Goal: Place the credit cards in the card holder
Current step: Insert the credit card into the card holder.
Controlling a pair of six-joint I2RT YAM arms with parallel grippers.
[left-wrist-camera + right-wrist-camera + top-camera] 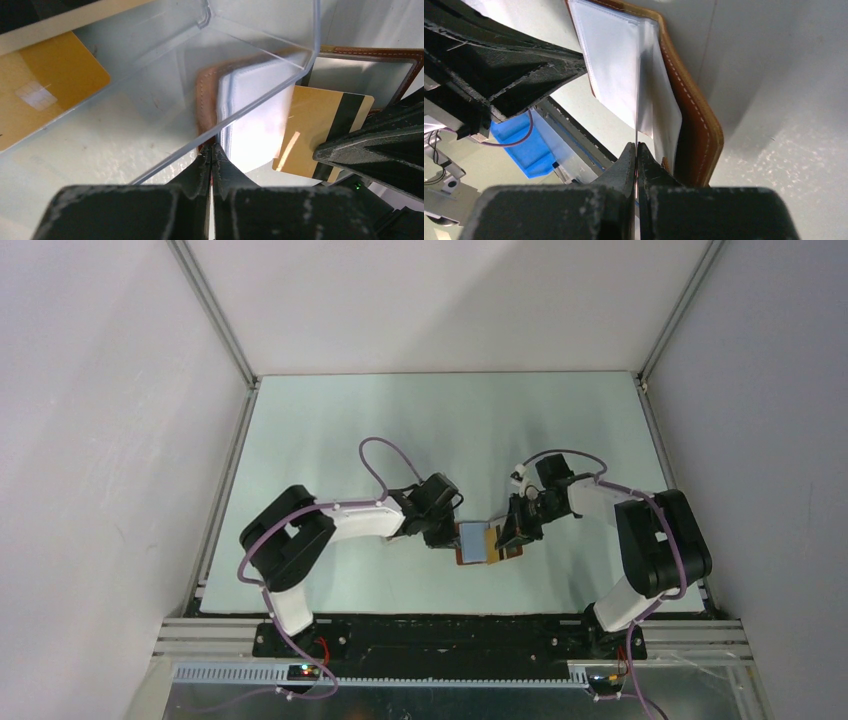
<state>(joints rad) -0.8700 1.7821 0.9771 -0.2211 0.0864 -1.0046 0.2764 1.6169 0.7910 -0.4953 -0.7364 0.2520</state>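
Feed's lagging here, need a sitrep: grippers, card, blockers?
Left gripper shut on card holder edge. Right gripper shut on striped credit card, at holder's pockets. Clear box crowding left fingers.

I'm working in a lab booth: plain white wall panels (100, 420) and silver aluminium rails (212, 310) are enclosing it.

Left gripper (212, 159), right gripper (637, 152) — both apparently clamped.

Brown card holder (472, 543) open, pale sleeves fanned; striped gold card (320, 131) partly overlapping it.
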